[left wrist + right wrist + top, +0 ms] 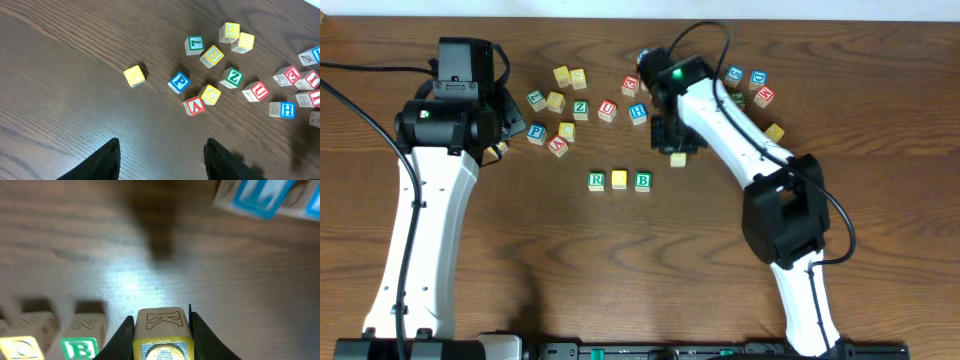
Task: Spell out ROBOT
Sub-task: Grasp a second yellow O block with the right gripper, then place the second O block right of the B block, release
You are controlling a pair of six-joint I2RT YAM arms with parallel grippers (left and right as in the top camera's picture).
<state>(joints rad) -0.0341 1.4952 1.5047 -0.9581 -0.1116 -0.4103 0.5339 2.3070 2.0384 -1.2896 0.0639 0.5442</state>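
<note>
A row of three letter blocks lies mid-table: green R (597,181), a yellow block (619,180) and green B (643,182). My right gripper (677,152) is shut on a yellow-edged wooden block (162,330) with an engraved K on its side, held just right of and behind the B block (80,347). My left gripper (161,155) is open and empty, hovering over bare table at the left. Loose letter blocks lie behind the row, among them P (179,81), A (194,105), C (211,94), Z (231,77), U (256,91) and H (286,109).
More loose blocks lie at the back right (760,78), beside the right arm. A single yellow block (134,75) lies apart, left of the P block. The wooden table's front half holds only the arm bases.
</note>
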